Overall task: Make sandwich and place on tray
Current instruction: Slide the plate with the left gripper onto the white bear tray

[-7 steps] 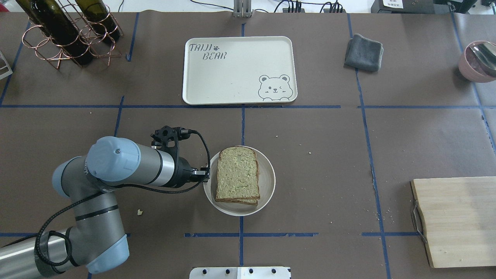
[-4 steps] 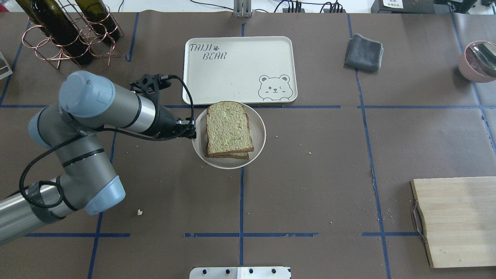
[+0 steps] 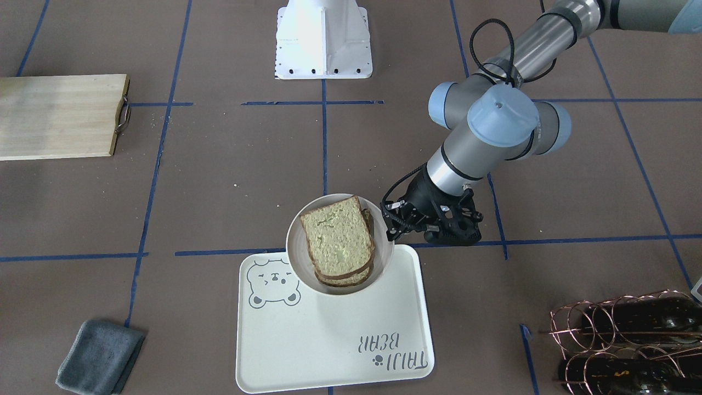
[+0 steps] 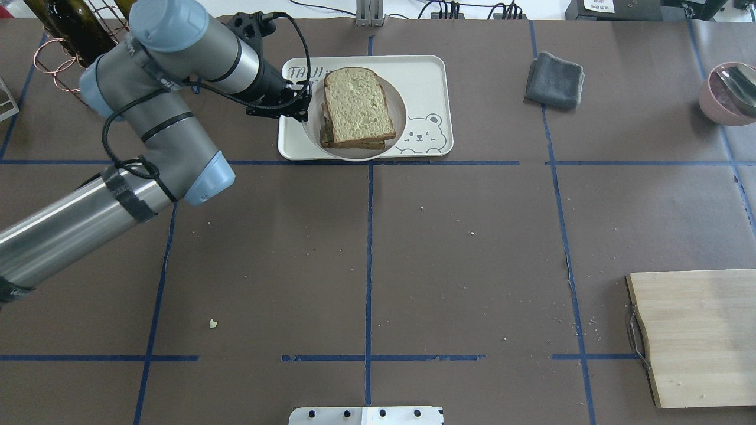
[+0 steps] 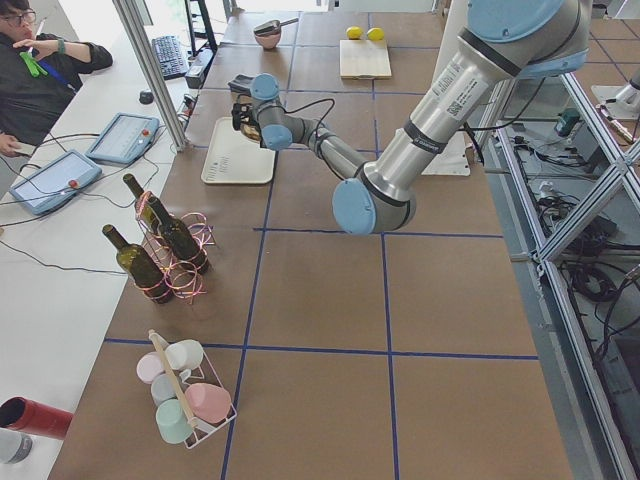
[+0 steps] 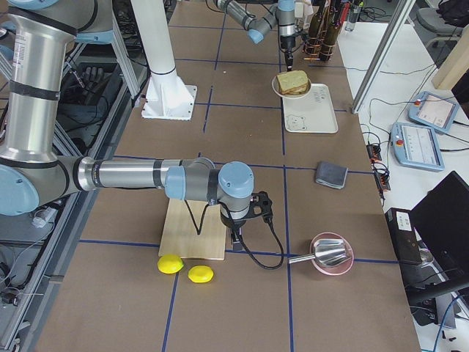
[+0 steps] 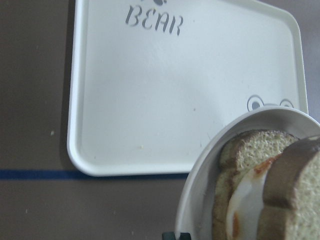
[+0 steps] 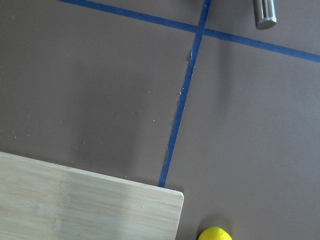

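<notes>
The sandwich [image 4: 357, 106], two bread slices with egg between them, lies on the round off-white plate [image 4: 354, 156]. My left gripper [image 4: 304, 100] is shut on the plate's left rim and holds it a little above the cream TAIJI BEAR tray [image 4: 425, 77]. In the front view the plate [image 3: 293, 263] overlaps the tray's [image 3: 329, 340] edge nearest the robot, with the gripper [image 3: 390, 233] beside it. The left wrist view shows the egg in the sandwich [image 7: 265, 190] and the tray [image 7: 150, 100] below. My right gripper [image 6: 238, 236] hangs by the cutting board; I cannot tell if it is open.
A grey cloth [image 4: 555, 79] lies right of the tray. A pink bowl with a spoon [image 4: 729, 94] is at the far right. The wooden cutting board [image 4: 703, 336] is at the near right, two lemons [image 6: 170, 264] beside it. A wine bottle rack [image 4: 59, 35] stands far left.
My left arm has carried the plate with the sandwich away from the robot, from the middle of the table to over the tray.
</notes>
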You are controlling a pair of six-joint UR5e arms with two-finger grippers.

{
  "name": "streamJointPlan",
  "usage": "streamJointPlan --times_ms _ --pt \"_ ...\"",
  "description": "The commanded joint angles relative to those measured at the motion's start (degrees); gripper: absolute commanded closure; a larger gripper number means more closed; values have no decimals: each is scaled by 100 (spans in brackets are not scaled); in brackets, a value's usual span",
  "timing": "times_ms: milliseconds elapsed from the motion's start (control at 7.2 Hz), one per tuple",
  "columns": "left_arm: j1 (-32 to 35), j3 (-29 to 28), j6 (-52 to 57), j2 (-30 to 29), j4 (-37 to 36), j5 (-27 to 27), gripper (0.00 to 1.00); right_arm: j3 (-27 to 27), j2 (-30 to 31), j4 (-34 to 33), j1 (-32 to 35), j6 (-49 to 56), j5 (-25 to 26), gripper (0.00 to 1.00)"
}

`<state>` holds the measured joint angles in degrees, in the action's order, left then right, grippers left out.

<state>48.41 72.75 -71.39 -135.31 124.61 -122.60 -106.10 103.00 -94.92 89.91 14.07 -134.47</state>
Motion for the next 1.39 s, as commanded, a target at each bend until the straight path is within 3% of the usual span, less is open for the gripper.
streamJointPlan --times_ms 0,278,694,833,972,1111,1250 --pt "177 -1774 81 -906 832 -98 100 2 18 0 0 -1 0 0" --pt "151 -3111 116 -1356 1693 -28 100 2 18 0 27 -1 0 0" --pt "-85 -3470 125 -1463 1874 341 100 19 36 0 27 8 9 0" --pt "-112 -3478 134 -1463 1866 385 84 28 45 0 27 8 0 0" --pt "-130 -3478 134 -1463 1874 412 54 46 36 0 27 -10 0 0" --pt "-130 -3461 212 -1463 1866 412 1 54 36 0 27 -1 -9 0" --pt "-78 -3356 404 -1463 1839 377 0 54 36 0 27 -10 -9 0"
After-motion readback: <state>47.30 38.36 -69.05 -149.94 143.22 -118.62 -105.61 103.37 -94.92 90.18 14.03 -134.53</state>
